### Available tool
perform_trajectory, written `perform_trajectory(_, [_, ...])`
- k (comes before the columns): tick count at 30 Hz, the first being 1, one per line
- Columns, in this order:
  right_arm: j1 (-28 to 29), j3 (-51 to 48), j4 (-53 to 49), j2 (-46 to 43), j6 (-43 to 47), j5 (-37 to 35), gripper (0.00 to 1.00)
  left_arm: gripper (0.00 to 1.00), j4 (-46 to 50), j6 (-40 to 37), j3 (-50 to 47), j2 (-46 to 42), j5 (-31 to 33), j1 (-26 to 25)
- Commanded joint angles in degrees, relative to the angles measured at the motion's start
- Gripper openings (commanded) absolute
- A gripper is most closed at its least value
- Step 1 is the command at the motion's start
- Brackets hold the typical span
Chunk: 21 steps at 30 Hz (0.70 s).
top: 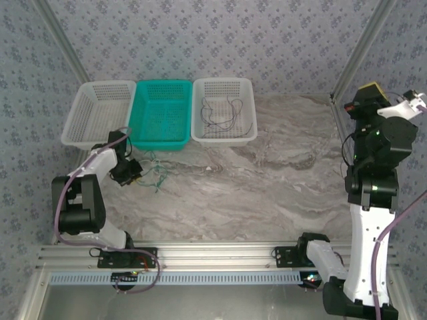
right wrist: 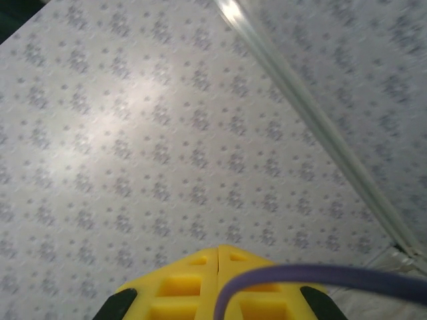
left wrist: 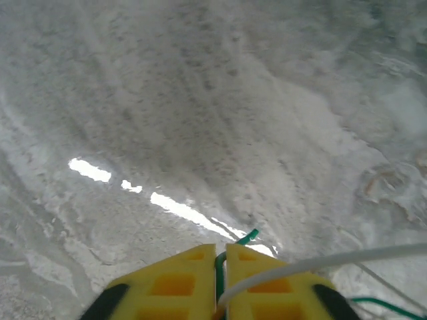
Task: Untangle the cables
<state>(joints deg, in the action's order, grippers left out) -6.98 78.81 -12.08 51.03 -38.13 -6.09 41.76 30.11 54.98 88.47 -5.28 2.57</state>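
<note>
Left arm: mounted at the table's near left corner, bent over and reaching toward the far left.
Right arm: mounted at the near right corner, standing tall above the right edge of the table.
Right gripper: lifted off the table and aimed at the patterned wall. Its yellow fingers are pressed together with nothing between them. A purple arm cable loops across in front.
Left gripper: low over the marble table. Its yellow fingers are almost together, with only a thin slit left.
Green cable: runs through that slit and pokes out past the fingertips. I cannot tell whether it is pinched or lying loose.
White cable: crosses over the right finger.
Cable tangle: thin green strands on the table just beside the left gripper, in front of the teal basket.
Baskets: three in a row along the far edge. They are a white basket, a teal basket and a second white basket.
Dark cables: lying loosely inside the second white basket.
</note>
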Motion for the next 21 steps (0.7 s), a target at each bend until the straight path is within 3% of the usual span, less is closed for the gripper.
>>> perform_trajectory(1, [0.7,3.9,3.0,2.9,1.6,13.1,0.0,0.39,-2.2,0.0,-0.1,-6.5,-3.5,0.0])
perform_trajectory(2, [1.1,5.5,3.3,4.3,2.5,16.8,0.0,0.52,-2.6,0.7,0.0,-8.8,-4.6,0.1])
perform_trajectory(5, [3.9,10.1,4.1,7.8,5.9,22.9,0.0,0.78,-0.8,1.6,2.4,-13.9,-3.8,-0.2])
perform_trajectory(7, [6.7,12.8,5.3,9.9,9.2,24.2,0.0,0.87,2.0,2.0,4.4,-17.0,-1.4,-0.2])
perform_trajectory(14, [16.0,25.8,16.1,20.5,19.7,23.6,0.0,0.9,6.1,4.3,7.3,-28.3,-0.6,-0.5])
perform_trajectory(21, [22.9,53.1,23.1,41.3,21.3,24.8,0.0,0.93,2.8,6.4,5.7,-36.7,-4.5,-1.3])
